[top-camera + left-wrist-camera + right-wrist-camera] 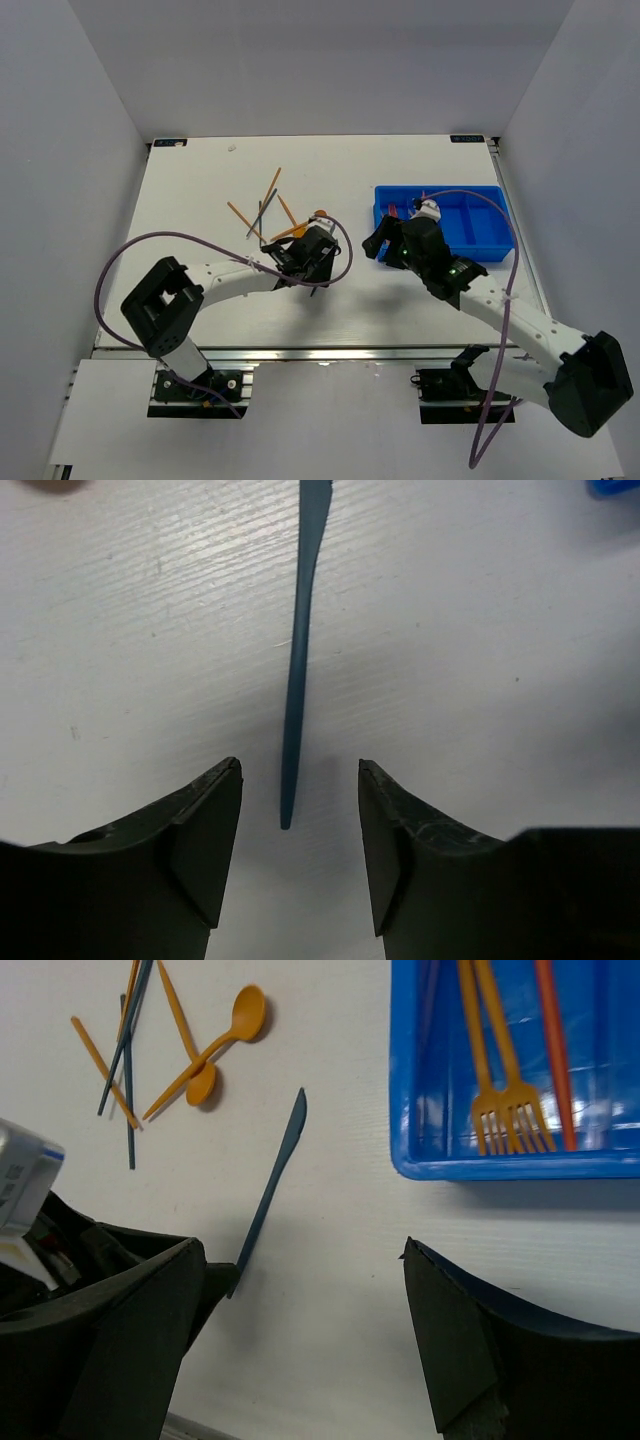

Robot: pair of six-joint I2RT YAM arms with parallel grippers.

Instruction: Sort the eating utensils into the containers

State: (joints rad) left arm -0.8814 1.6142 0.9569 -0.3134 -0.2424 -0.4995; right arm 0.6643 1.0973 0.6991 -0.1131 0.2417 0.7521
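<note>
- Top external view: The left gripper (312, 252) sits low over the counter (200, 180), just beside the loose utensils (265, 208). The right gripper (383, 240) hangs at the near left corner of the blue tray (485, 225). You cannot tell from this view how either gripper's jaws stand. The two grippers are near each other, so a sideways move by either arm risks contact.
- Left wrist view: The left gripper (300, 780) is about half open and empty. Its fingers (215, 820) stand on either side of the near end of the dark blue utensil (297, 660), which lies flat on the counter.
  - Only the tip of the handle lies between the jaws. A grip taken here would likely let the long free end swing or slip out during the lift.
  - The utensil is thin and flat. Stop too high and the jaws miss it. Go too low and the fingers scrape the counter.
- Right wrist view: The right gripper (305, 1250) is spread and holds nothing, over bare counter between the dark blue utensil and the blue tray. The tray already holds orange forks (510, 1110) and a red stick (553, 1050). Orange spoons (235, 1015) and sticks lie loose at upper left.
  - The compartments are narrow. A tilted release could leave a utensil across a divider or the rim.
</note>
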